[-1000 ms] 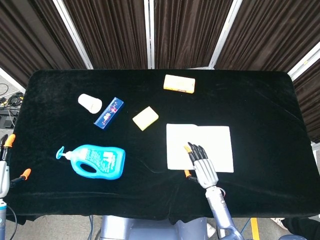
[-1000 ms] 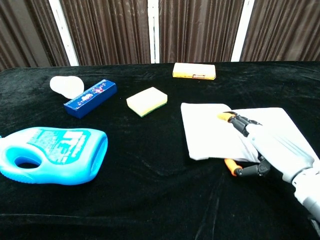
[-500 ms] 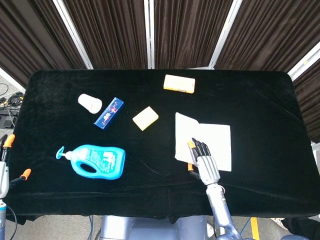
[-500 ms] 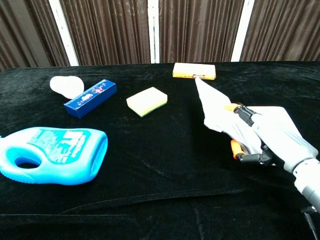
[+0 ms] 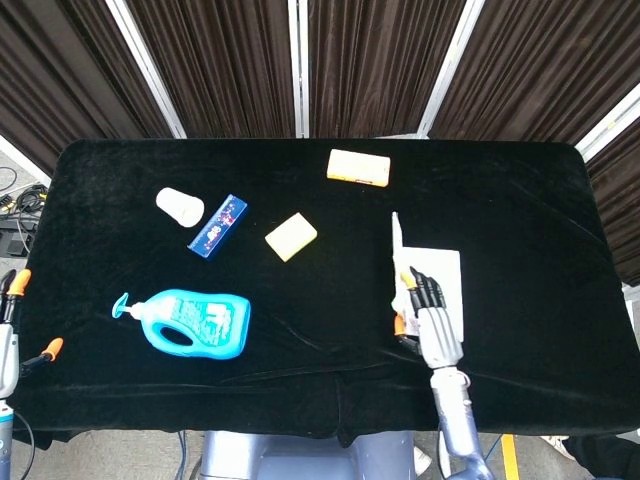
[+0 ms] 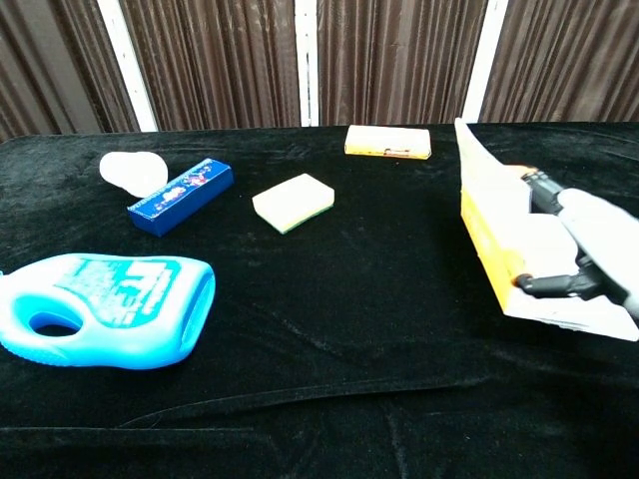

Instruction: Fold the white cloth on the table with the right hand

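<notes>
The white cloth (image 5: 446, 262) lies on the black table (image 5: 520, 200) at the right front. Its left edge stands raised almost upright as a flap (image 6: 485, 185). My right hand (image 5: 433, 320) grips that lifted edge from the near side, with the fingers against the flap. In the chest view the right hand (image 6: 591, 239) is at the far right beside the raised cloth. My left hand (image 5: 10, 325) shows only partly at the left edge of the head view, off the table. Its orange-tipped fingers are apart and hold nothing.
A blue detergent bottle (image 5: 190, 322) lies at the front left. A white cup (image 5: 180, 206), a blue box (image 5: 217, 226) and a yellow sponge (image 5: 291, 236) sit left of centre. A yellow pack (image 5: 358, 167) lies near the back edge.
My right hand has lifted the cloth's left edge and carried it to the right. The cloth went from flat to a steep, nearly upright flap. The left hand has not moved.
</notes>
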